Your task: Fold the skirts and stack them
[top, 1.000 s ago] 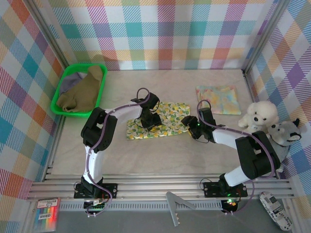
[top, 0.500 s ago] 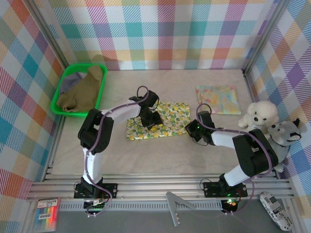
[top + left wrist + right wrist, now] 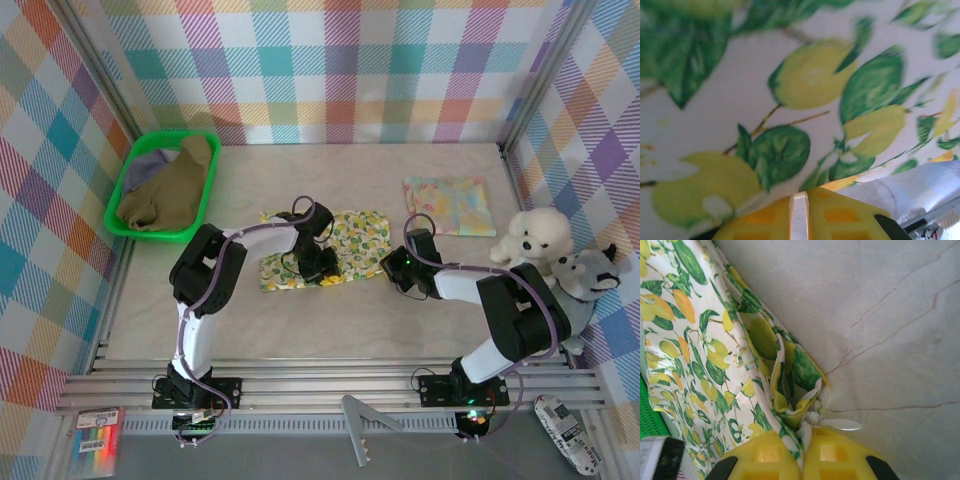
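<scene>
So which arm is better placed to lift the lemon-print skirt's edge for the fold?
Right. The right claw is shut on the lemon-print skirt at its right edge, cloth bunched in the pinch. The left claw sits at the near edge, jaws nearly together, grip unclear.

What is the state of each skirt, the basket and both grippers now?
lemon-print skirt: on the table, gripped at its right edge
pastel skirt: folded, flat on the table
olive-brown skirt: crumpled in the green basket
grey-lavender skirt: crumpled, partly under the olive-brown skirt
green basket: holding two skirts
left gripper: part open on the lemon-print skirt
right gripper: shut on the lemon-print skirt's edge
</scene>
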